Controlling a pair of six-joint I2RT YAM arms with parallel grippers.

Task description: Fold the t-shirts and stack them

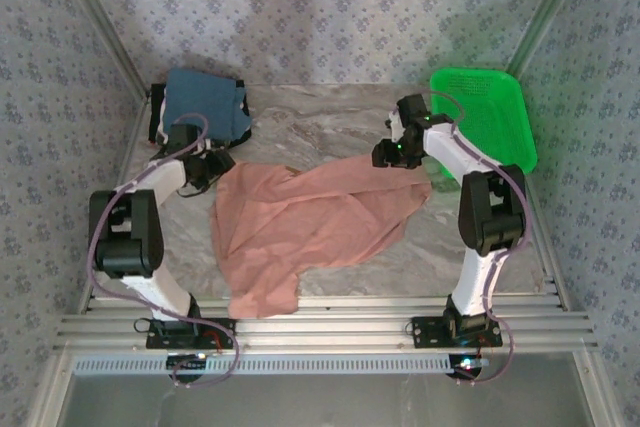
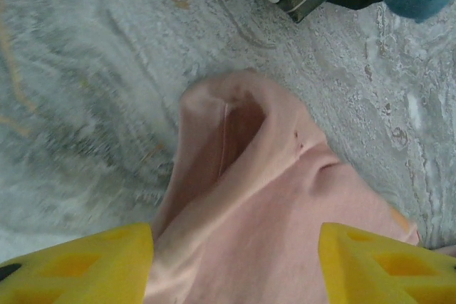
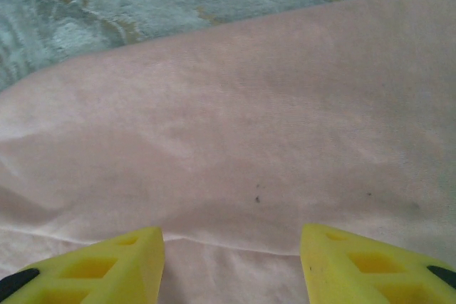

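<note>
Salmon-pink t-shirt (image 1: 310, 227) sprawls crumpled on the marble table (image 1: 330, 127) between my arms, seen from overhead. Up close, my wrist cameras show my left gripper (image 2: 235, 268) and right gripper (image 3: 231, 261) partly open over its cloth, clamping nothing. A folded blue t-shirt (image 1: 207, 102) sits far left and a green basket (image 1: 485, 112) far right. Dark cloth under the blue one is mostly covered.

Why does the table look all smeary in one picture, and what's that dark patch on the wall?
Left wrist view: the table is streaked by motion blur on the left, while the pink shirt fold looks fairly sharp. Right wrist view: the shirt looks soft and hazy. Top view: the dark patch is a soft shadow on the back wall, and the green basket glows overly bright.
</note>
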